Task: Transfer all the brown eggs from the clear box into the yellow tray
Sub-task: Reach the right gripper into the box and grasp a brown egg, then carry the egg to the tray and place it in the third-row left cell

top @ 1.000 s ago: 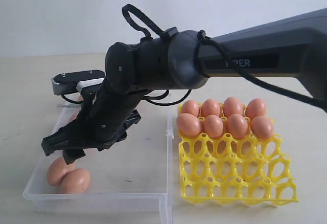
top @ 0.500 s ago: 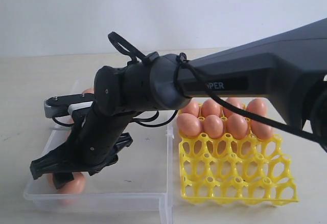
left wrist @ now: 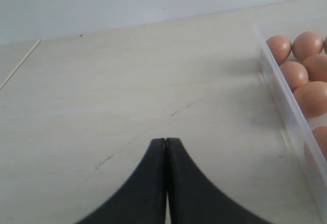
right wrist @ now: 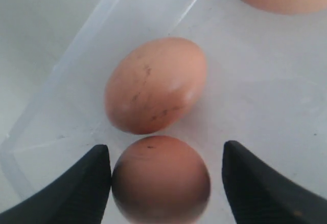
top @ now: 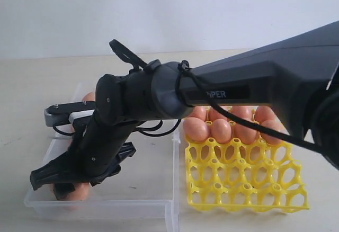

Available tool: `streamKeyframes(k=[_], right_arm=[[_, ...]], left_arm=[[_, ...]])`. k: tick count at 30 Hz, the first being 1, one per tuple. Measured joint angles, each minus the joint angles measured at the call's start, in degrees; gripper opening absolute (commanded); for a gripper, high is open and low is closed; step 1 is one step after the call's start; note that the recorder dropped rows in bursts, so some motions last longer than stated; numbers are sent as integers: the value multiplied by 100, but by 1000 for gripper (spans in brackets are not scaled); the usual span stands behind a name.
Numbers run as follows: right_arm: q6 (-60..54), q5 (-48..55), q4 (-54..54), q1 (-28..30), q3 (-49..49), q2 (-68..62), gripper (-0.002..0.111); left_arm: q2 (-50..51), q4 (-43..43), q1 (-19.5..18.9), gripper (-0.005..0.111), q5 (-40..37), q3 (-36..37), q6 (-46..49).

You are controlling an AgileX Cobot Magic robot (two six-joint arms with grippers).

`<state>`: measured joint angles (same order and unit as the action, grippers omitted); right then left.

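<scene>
Brown-shelled, the target egg (right wrist: 161, 183) lies in the clear box (top: 106, 205), lower left of the exterior view. Your right hand (top: 53, 183) stands wide, straddling it, so closing can centre the grip. The yellow tray (top: 246, 206) waits at right. Your left hand (left wrist: 165, 147) is pressed shut, outside the box.

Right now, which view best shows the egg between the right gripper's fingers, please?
Right wrist view: the egg sits plainly between the fingers of the open right gripper. Exterior view: mostly hidden behind that gripper. Left wrist view: not identifiable.
</scene>
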<state>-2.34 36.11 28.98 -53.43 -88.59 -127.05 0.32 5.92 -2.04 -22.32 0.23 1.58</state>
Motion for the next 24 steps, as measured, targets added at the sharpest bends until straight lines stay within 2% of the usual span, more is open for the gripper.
streamKeyframes(k=[2, 4, 9, 15, 19, 24], right_arm=[[-13, 24, -28, -7, 0, -111, 54], [-14, -11, -14, -22, 0, -122, 42], [-14, -86, -41, -37, 0, -111, 0], [-14, -319, -697, -33, 21, 151, 0], [66, -585, -1549, 88, 21, 632, 0], [734, -938, -2810, 384, 421, 1342, 0]], left_arm=[[0, 0, 0, 0, 0, 0, 0], [0, 0, 0, 0, 0, 0, 0], [0, 0, 0, 0, 0, 0, 0], [0, 0, 0, 0, 0, 0, 0], [0, 0, 0, 0, 0, 0, 0], [0, 0, 0, 0, 0, 0, 0]])
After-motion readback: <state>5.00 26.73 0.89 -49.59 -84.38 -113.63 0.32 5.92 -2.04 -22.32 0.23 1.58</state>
